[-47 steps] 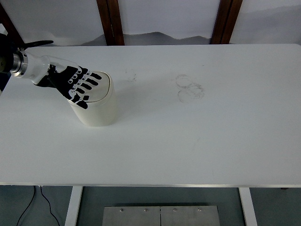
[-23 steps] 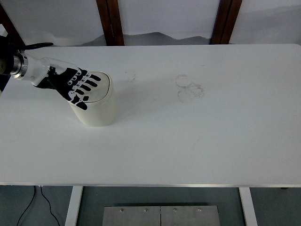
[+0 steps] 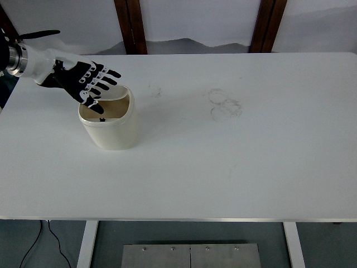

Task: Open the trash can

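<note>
A small cream trash can stands on the left part of the white table. Its lid is swung up at the far rim, and the brown inside shows through the mouth. My left hand, black and white, hovers just above the can's far left rim with its fingers spread flat and nothing held. Its arm enters from the left edge. The right arm does not show.
Faint ring marks stain the table's middle far part. Dark wooden posts stand behind the far edge. A metal plate lies on the floor below the near edge.
The left hand has lifted off the can's top and drawn back to the upper left. The lid, flat before, now stands swung open and the inside shows.
</note>
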Available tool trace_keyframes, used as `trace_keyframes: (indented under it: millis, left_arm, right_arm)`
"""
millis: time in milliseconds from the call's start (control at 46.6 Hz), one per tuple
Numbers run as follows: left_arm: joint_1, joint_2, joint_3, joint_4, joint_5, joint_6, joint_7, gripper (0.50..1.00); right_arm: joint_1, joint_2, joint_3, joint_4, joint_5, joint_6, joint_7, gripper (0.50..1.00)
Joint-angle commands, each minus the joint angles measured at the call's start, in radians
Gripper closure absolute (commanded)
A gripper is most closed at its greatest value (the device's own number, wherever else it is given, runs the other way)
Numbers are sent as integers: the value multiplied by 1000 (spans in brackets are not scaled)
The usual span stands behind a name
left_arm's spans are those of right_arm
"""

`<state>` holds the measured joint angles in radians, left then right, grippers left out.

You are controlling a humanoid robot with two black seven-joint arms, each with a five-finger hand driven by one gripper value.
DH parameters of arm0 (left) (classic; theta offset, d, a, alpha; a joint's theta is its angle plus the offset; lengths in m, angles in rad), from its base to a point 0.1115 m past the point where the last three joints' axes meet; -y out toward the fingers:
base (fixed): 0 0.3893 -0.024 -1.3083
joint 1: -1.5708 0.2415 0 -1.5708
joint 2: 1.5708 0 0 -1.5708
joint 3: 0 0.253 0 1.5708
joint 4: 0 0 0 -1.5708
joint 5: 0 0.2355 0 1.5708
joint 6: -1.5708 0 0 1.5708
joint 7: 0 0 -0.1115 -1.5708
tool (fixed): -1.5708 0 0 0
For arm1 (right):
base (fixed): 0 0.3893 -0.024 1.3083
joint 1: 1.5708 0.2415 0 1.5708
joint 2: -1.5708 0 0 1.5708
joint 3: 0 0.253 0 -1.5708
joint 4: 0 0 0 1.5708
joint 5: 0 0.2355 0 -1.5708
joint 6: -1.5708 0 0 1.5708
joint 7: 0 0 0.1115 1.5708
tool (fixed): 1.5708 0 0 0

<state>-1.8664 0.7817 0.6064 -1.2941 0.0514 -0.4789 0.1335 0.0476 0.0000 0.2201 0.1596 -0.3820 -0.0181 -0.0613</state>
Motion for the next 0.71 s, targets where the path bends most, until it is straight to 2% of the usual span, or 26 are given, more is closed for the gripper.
trace_keyframes:
  millis: [0, 344, 687]
  left_arm:
    - [-17, 5, -8, 1, -2, 0, -2, 500]
    - [-10, 40, -131, 62, -4, 8, -11, 500]
    - [104, 40, -365, 228, -12, 14, -20, 500]
  right_arm:
    - [0, 0, -1, 0, 0, 0, 0, 505]
    - [0, 0, 1, 0, 0, 0, 0, 505]
    - [-2, 0, -1, 0, 0, 0, 0, 505]
